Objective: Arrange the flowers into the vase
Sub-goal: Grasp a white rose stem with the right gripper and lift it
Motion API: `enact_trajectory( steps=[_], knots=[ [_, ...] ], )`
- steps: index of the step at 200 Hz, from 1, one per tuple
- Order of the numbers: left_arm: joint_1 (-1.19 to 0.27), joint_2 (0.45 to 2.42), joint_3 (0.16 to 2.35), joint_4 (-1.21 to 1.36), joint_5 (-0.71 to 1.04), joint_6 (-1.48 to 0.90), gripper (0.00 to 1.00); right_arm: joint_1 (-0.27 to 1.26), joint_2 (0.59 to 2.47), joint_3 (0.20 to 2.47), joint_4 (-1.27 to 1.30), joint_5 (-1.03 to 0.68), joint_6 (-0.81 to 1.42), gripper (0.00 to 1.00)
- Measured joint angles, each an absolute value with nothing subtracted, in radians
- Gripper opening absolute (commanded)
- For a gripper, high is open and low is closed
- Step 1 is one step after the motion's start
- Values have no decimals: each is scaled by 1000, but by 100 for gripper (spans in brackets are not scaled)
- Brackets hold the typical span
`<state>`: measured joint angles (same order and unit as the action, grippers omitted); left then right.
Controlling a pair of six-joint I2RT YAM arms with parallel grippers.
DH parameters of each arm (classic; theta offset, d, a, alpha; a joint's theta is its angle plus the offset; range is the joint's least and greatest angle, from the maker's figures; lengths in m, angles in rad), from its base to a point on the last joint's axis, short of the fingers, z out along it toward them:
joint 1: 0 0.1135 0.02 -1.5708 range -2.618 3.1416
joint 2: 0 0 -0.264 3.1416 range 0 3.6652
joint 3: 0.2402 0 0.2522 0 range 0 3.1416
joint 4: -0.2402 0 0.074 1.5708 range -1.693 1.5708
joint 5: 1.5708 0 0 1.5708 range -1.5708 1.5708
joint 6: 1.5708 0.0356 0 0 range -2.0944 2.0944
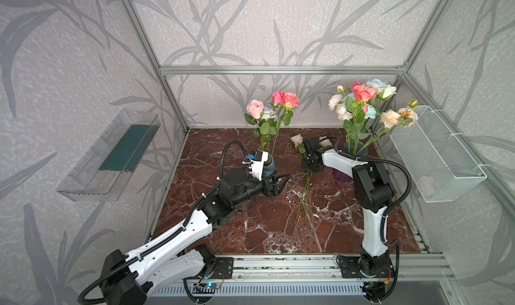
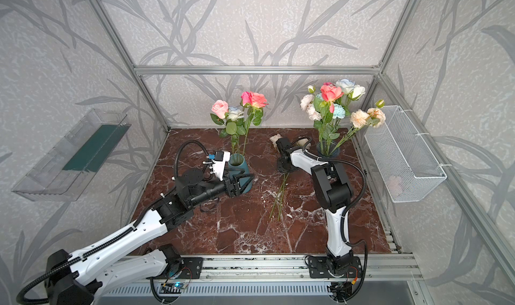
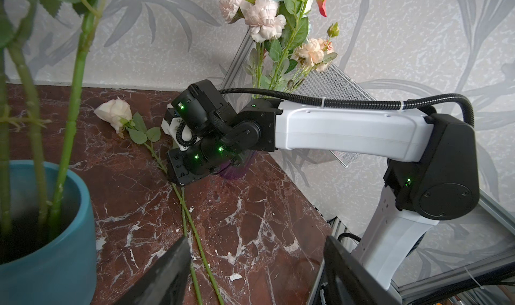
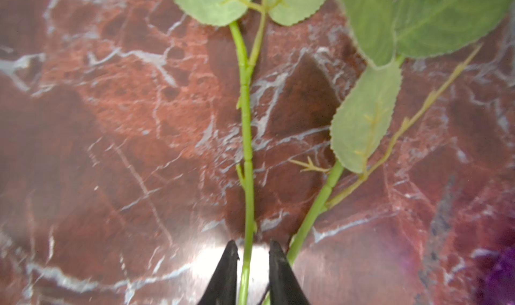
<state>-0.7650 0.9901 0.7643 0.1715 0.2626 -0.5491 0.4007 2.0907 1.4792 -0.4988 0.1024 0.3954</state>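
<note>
**Two loose flowers (image 1: 305, 197) lying on the marble tabletop (image 1: 264, 228), centre of both top views.**

Their cream blooms (image 1: 296, 140) lie towards the rear wall, and the stems cross as they run towards the lower edge. The right claw (image 4: 253, 250) is lowered over them, its jaws narrowly parted on either side of one green stem (image 4: 246, 139), with a gap visible on one side. The second stem (image 4: 315, 214) passes just outside. Left of centre, a teal vase (image 1: 271, 163) holds upright pink roses (image 1: 284, 99). The left claw (image 3: 256, 242) hovers just beside it, jaws wide and empty. At right rear a glass vase (image 1: 356, 150) carries a mixed bunch (image 1: 362, 100). Its purple base (image 1: 341, 175) stands partly hidden by the right arm.
</note>
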Motion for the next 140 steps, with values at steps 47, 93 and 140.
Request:
enact_trajectory(
  steps=[47,93,140],
  knots=[
    [-765,990,764,171,262,-549,76,400,2105,1490,-503,87,400,5],
    [-765,990,764,171,259,-548,76,399,2102,1489,-500,38,416,0],
    [-765,982,764,170,255,-542,76,399,2012,1460,-486,-21,453,0]
  ],
)
